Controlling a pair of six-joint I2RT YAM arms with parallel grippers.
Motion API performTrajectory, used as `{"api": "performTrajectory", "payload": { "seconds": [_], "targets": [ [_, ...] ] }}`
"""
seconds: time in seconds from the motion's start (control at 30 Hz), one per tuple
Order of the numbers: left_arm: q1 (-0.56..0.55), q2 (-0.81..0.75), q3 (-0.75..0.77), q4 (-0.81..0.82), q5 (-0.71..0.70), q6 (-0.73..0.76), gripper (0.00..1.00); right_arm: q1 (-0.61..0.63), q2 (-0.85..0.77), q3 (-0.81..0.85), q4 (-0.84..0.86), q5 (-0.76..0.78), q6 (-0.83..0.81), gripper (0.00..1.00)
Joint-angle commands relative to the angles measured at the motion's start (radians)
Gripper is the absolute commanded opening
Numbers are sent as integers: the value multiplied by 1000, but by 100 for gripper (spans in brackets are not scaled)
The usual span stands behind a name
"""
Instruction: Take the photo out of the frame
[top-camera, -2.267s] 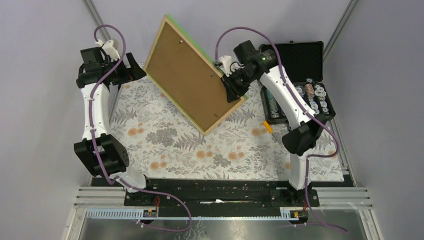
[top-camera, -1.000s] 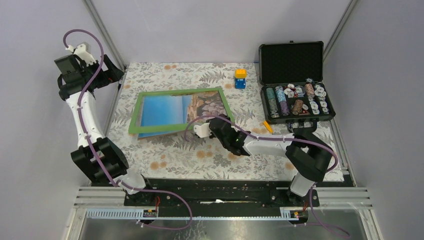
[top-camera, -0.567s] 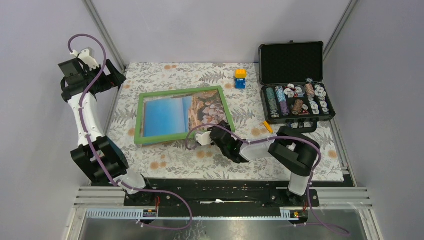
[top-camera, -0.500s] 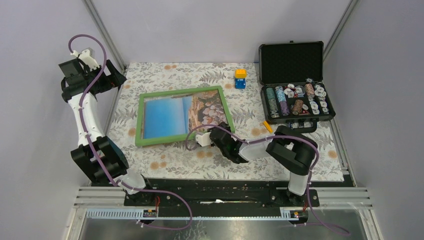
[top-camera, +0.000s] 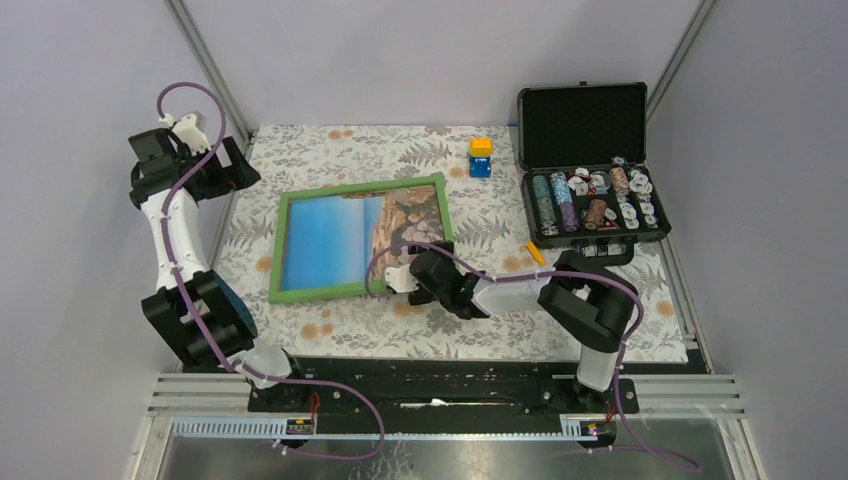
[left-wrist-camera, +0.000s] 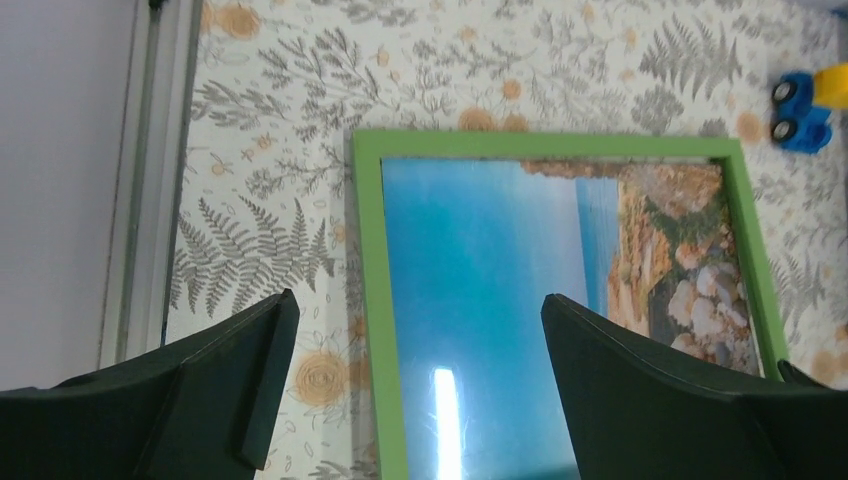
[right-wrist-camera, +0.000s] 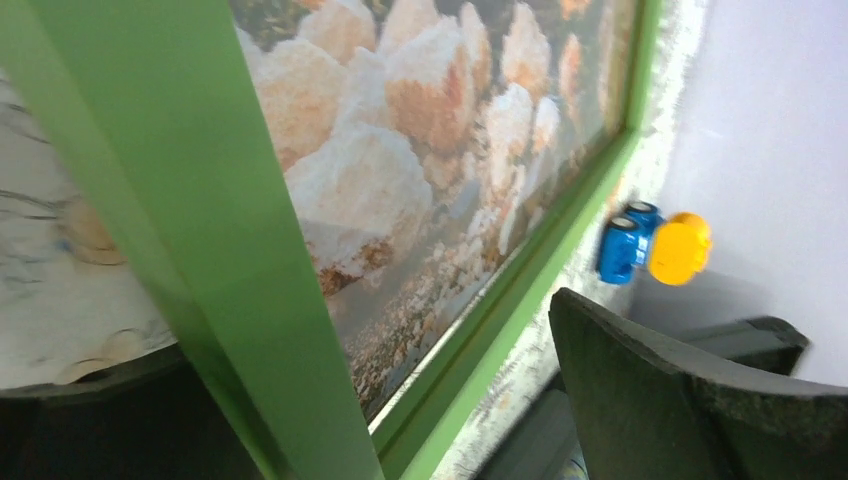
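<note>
My right gripper (top-camera: 425, 262) has just let go of the frame (top-camera: 356, 187), jaws now spread astride its near-right corner, so it lies face up mid-table (top-camera: 350, 320), the photo (top-camera: 330, 240) not yet out, and my left gripper (top-camera: 232, 168) gapes empty near the far-left corner.

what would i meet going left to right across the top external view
left tool → frame with the photo in it → blue and yellow toy → black case, open
</note>
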Motion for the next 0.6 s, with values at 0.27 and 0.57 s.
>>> {"api": "performTrajectory", "payload": {
  "seconds": [0.27,0.57],
  "targets": [
    [-254,183,84,-167,-8,303,99,22,-126,138,-691,-584,248,100],
    [-468,557,465,-156,22,250,99,-71,-254,267,-900,-736,368,100]
  ]
}}
